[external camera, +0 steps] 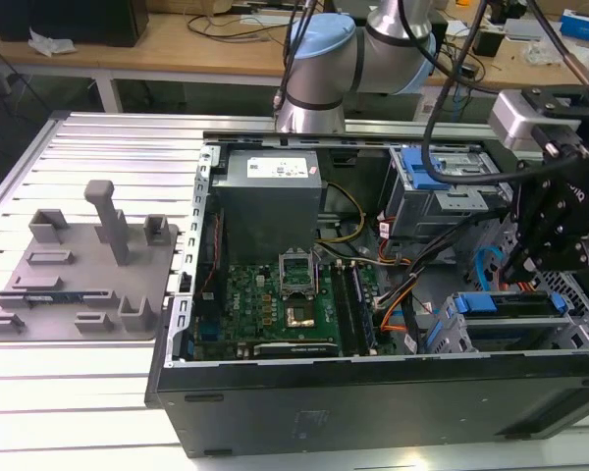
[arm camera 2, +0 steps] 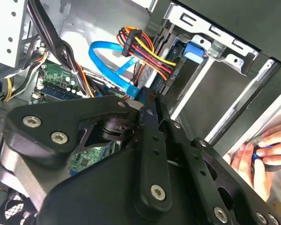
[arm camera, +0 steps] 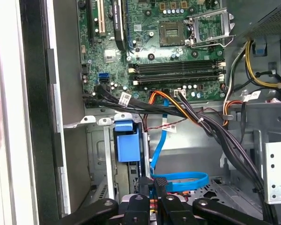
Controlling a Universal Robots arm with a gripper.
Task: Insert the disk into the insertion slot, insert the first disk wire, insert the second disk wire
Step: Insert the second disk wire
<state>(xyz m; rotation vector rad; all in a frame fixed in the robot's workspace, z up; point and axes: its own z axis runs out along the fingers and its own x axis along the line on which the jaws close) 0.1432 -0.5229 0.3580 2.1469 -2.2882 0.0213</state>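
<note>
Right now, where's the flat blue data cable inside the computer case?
In the first wrist view the flat blue cable drops from the motherboard, beside the blue drive carrier, and loops just above the gripper.

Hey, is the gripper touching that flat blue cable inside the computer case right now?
Yes. In both wrist views the blue cable runs right up to the tip of the gripper, which is closed on it.

Silver arm (external camera: 398, 29), blue joint caps, black hand (external camera: 555, 221)
</note>
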